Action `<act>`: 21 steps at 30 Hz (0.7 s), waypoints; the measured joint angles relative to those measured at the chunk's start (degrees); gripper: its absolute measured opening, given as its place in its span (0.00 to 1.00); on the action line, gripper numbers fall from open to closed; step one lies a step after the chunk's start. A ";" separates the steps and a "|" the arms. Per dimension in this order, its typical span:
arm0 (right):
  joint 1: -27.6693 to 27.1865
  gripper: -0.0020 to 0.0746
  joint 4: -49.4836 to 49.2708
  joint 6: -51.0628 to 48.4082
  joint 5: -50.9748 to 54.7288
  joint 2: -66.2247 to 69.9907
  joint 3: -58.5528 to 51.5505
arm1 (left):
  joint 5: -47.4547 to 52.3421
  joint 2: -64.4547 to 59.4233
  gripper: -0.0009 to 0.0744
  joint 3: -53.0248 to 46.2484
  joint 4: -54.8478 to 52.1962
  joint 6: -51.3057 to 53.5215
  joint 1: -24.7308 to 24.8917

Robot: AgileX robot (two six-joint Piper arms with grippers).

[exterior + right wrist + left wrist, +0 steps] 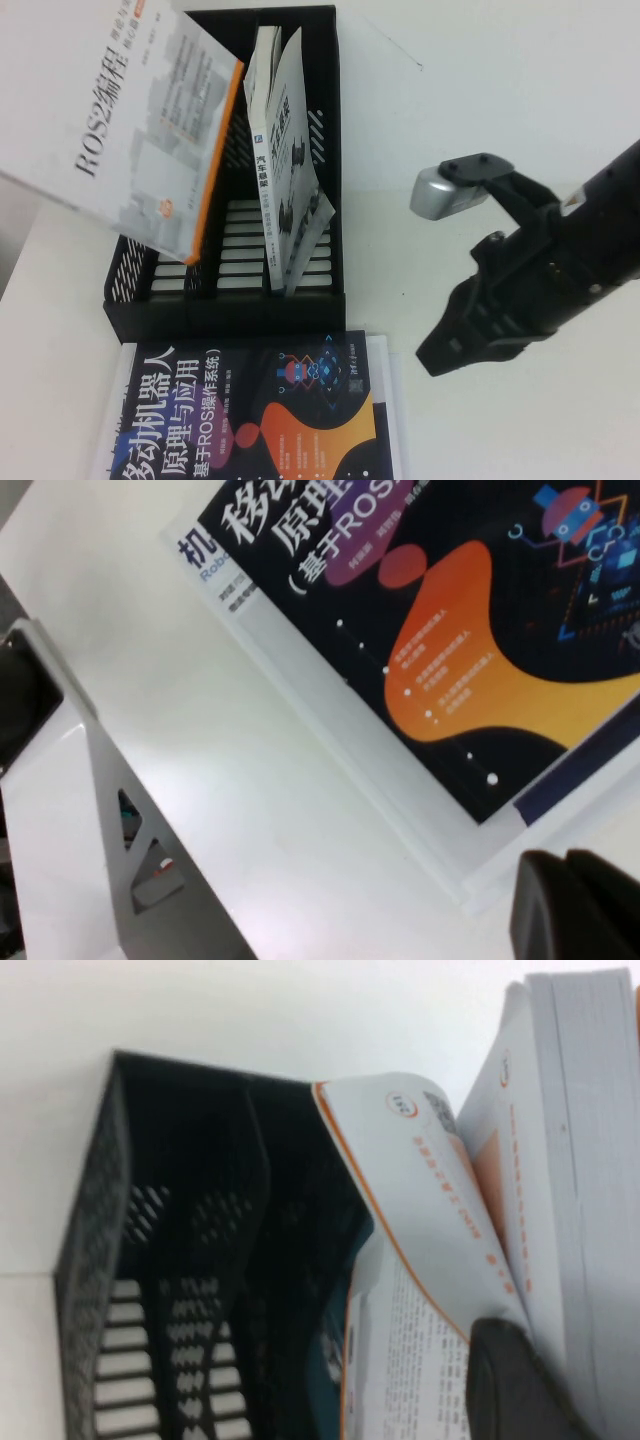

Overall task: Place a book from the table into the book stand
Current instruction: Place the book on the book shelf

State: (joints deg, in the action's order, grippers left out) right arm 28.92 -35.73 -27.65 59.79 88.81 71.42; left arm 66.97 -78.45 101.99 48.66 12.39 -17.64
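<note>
Off-camera overhead, left hand (520,1375) grips book (425,1200); right hand (445,350) over table (500,90).

Glossy paper book (120,130), perforated black plastic book stand (230,300), smooth white table (480,90)

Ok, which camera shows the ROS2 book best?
The high view: the book shows its cover and title, tilted over the stand. The left wrist view gives only its pages and cover edge close up by the left gripper. The right wrist view misses it.
</note>
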 joint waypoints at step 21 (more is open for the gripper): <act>0.00 0.03 1.11 1.04 -0.67 -2.72 -0.21 | -3.08 -10.35 0.19 14.24 -12.03 -9.51 6.84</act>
State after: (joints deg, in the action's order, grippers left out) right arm 28.92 -34.62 -26.61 59.12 86.09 71.21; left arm 63.89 -88.81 116.22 36.63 2.88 -10.80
